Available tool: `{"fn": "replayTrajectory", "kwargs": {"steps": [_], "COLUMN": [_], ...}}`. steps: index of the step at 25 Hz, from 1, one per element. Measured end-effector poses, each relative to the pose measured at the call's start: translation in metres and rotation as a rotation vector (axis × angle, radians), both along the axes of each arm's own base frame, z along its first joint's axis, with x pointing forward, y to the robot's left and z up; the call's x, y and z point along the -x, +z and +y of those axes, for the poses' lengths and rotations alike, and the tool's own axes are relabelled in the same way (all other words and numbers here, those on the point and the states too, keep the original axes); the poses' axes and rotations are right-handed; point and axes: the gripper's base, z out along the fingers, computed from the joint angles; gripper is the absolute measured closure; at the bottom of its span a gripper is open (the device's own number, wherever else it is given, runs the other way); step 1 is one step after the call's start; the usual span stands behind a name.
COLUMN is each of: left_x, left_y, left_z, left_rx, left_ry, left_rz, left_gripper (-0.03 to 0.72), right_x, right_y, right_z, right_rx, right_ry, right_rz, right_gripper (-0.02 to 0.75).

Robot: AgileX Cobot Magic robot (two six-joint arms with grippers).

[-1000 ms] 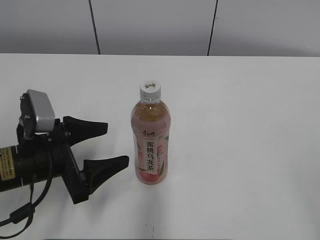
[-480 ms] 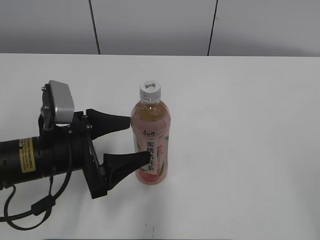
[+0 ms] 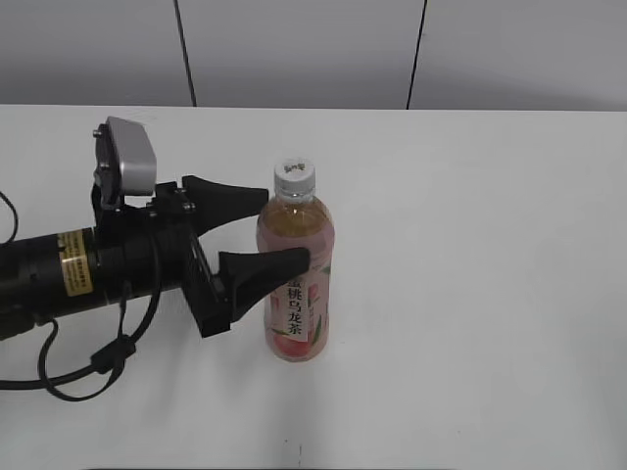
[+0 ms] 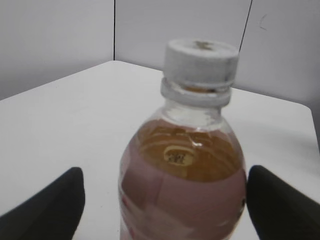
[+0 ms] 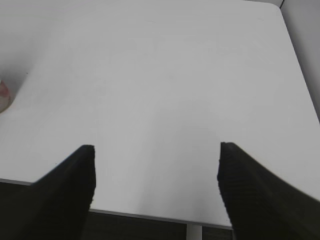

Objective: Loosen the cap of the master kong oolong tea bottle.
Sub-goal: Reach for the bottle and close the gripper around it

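Standing upright between my left gripper's (image 3: pixel 271 229) wide-open, empty jaws was the master kong oolong tea bottle (image 3: pixel 295 279), unclamped

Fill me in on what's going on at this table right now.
The left claw is open around the upper body of the master kong oolong tea bottle, one finger on each side, not visibly squeezing it. The bottle stands upright on the white table with its white cap on and untouched. The right claw is open too, hanging over bare table at its near edge, away from the bottle. So the bottle looks about to be gripped; no twisting of the cap has started.
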Motion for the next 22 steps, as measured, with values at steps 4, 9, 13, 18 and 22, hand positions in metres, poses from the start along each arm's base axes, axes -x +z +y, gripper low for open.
{"fn": "replayTrajectory", "kwargs": {"steps": [4, 9, 13, 18, 22], "left_x": [-0.004, -0.006, -0.004, -0.004, -0.009], "left_y": [0.004, 0.006, 0.006, 0.012, 0.010], "left_z": [-0.003, -0.004, -0.008, -0.024, -0.031], "left_rx": [0.015, 0.023, 0.026, 0.047, 0.038], "left_ry": [-0.019, -0.028, -0.038, -0.043, -0.032], "left_rz": [0.005, 0.007, 0.012, 0.000, 0.002], "left_gripper": [0.096, 0.097, 0.097, 0.097, 0.097], "right_x": [0.000, 0.000, 0.000, 0.000, 0.000], "right_y": [0.000, 0.000, 0.000, 0.000, 0.000], "right_z": [0.000, 0.000, 0.000, 0.000, 0.000], "right_rx": [0.000, 0.000, 0.000, 0.000, 0.000], "right_ry": [0.000, 0.000, 0.000, 0.000, 0.000], "right_rz": [0.000, 0.000, 0.000, 0.000, 0.000], "right_gripper": [0.160, 0.160, 0.160, 0.160, 0.160]}}
